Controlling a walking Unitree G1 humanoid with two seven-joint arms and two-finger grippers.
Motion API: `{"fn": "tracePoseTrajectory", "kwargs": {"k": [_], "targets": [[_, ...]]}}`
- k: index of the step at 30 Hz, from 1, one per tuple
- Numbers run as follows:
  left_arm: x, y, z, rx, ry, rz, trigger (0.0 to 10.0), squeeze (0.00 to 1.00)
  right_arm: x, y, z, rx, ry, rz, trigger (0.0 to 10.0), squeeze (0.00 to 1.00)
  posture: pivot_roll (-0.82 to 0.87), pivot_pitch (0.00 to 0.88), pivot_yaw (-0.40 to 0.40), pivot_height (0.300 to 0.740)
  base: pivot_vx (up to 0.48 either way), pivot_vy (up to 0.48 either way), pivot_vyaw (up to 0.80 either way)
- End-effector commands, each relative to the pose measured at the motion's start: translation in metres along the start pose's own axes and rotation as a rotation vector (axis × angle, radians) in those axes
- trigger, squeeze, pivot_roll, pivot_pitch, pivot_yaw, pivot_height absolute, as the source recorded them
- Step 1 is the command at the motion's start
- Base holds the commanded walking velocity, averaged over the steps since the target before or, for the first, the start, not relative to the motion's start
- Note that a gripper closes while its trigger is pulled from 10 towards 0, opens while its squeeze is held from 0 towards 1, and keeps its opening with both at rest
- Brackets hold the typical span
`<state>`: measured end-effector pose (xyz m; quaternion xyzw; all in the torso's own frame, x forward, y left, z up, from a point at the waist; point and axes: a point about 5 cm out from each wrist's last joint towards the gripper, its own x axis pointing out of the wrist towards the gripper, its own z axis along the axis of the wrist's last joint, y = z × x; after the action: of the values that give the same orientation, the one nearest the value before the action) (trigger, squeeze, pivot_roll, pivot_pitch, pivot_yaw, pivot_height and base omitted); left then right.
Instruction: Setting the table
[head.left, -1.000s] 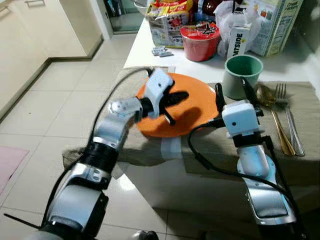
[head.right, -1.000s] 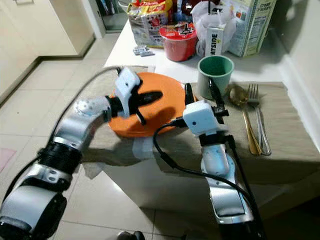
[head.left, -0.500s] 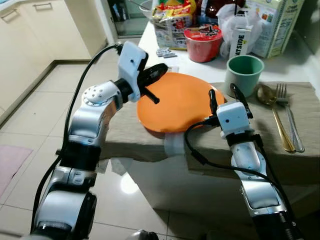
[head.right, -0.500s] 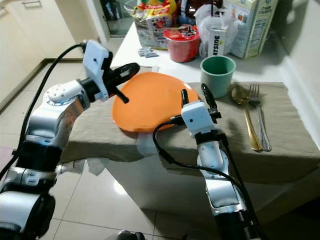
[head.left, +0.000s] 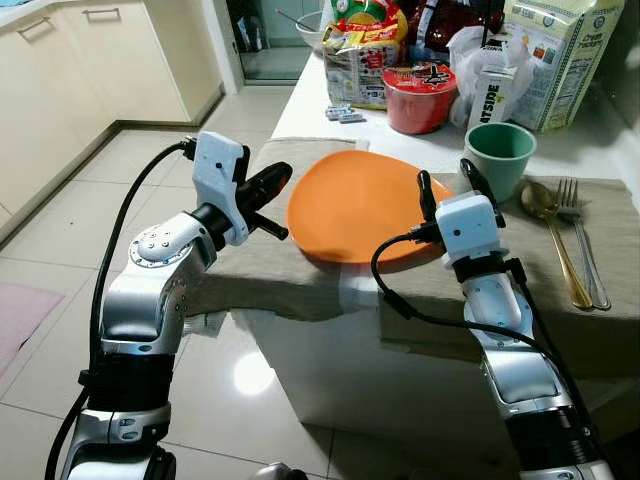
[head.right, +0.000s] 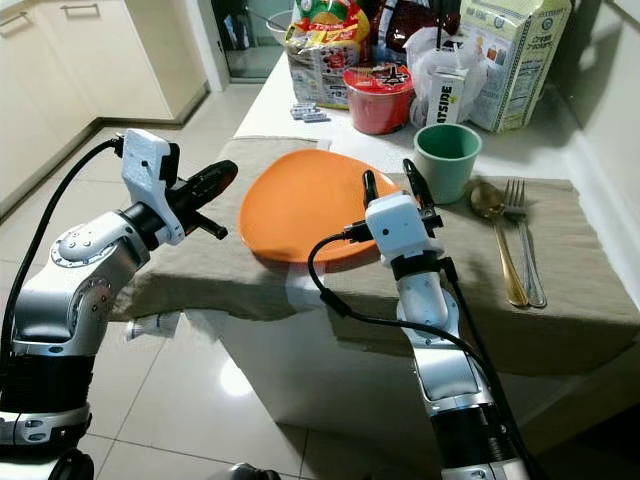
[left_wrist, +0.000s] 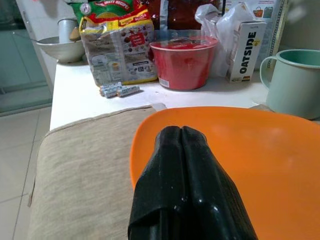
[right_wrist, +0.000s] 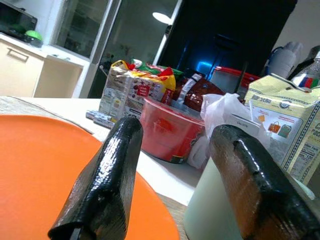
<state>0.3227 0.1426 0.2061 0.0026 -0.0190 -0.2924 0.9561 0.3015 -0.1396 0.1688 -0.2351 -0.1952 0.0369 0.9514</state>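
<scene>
Orange plate (head.left: 360, 205) lay centre frame; left gripper (head.left: 268, 190) closed, empty; right gripper (head.left: 445, 186) spread, empty; likely green mug (head.left: 499, 157) next.

- The round orange plate (head.left: 365, 205) looks like smooth plastic with a soft, matt sheen.
- The beige woven tablecloth (left_wrist: 80, 170) beneath it is coarse, matt cloth.
- Ahead of the right gripper (right_wrist: 180, 180), whose glossy black fingers stand apart, the pale green mug (head.left: 499, 158) looks enamelled and smooth.
- The left gripper (left_wrist: 182, 145) shows shiny black pads pressed together.
- The silver fork (head.left: 578, 235) and gold spoon (head.left: 551, 230) are polished metal.
- The white floor tiles (head.left: 60, 240) are glossy.
</scene>
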Motion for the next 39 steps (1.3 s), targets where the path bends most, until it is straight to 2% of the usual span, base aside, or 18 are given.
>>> {"fn": "tracePoseTrajectory", "kwargs": {"k": [1,9,15,20,25,26,30,36,37,39], "targets": [[-0.004,-0.001,0.002,-0.002,-0.004,0.01,10.0,0.0,0.004,0.002,0.003,0.012,-0.017,0.011,10.0,0.0,-0.14,0.0,0.102,0.74,0.0,0.0,0.0],[-0.003,-0.017,-0.002,-0.034,0.008,-0.027,10.0,0.0,0.008,-0.002,0.006,0.007,-0.043,0.014,10.0,0.0,-0.15,0.015,0.101,0.74,0.0,0.0,0.0],[-0.001,-0.022,-0.009,-0.048,0.029,-0.038,10.0,0.0,0.008,-0.003,0.007,0.005,-0.048,0.012,10.0,0.0,-0.16,0.023,0.103,0.74,0.0,0.0,0.0],[-0.001,-0.025,-0.023,-0.081,0.087,-0.041,10.0,0.0,0.01,-0.01,0.008,0.032,-0.034,-0.016,10.0,0.0,-0.16,0.035,0.108,0.74,0.0,0.0,0.0],[-0.002,-0.023,-0.03,-0.098,0.108,-0.029,10.0,0.0,0.011,-0.017,0.006,0.113,0.009,-0.047,10.0,0.0,-0.17,0.043,0.111,0.74,0.0,0.0,0.0],[-0.002,-0.024,-0.034,-0.102,0.119,-0.028,10.0,0.0,0.012,-0.02,0.003,0.168,0.038,-0.064,10.0,0.0,-0.17,0.045,0.111,0.74,0.0,0.0,0.0],[-0.004,-0.025,-0.041,-0.113,0.141,-0.024,10.0,0.0,0.012,-0.022,0.001,0.276,0.076,-0.054,10.0,0.0,-0.17,0.048,0.112,0.74,0.0,0.0,0.0],[-0.005,-0.025,-0.043,-0.12,0.146,-0.018,10.0,0.0,0.011,-0.02,-0.001,0.343,0.098,-0.02,10.0,0.0,-0.17,0.052,0.111,0.74,0.0,0.0,0.0],[-0.005,-0.025,-0.044,-0.125,0.15,-0.014,10.0,0.0,0.01,-0.018,-0.003,0.418,0.128,0.004,10.0,0.0,-0.17,0.052,0.111,0.74,0.0,0.0,0.0],[-0.005,-0.026,-0.046,-0.13,0.153,-0.014,10.0,0.0,0.009,-0.016,-0.005,0.499,0.157,0.029,10.0,0.0,-0.17,0.052,0.111,0.74,0.0,0.0,0.0]]}}
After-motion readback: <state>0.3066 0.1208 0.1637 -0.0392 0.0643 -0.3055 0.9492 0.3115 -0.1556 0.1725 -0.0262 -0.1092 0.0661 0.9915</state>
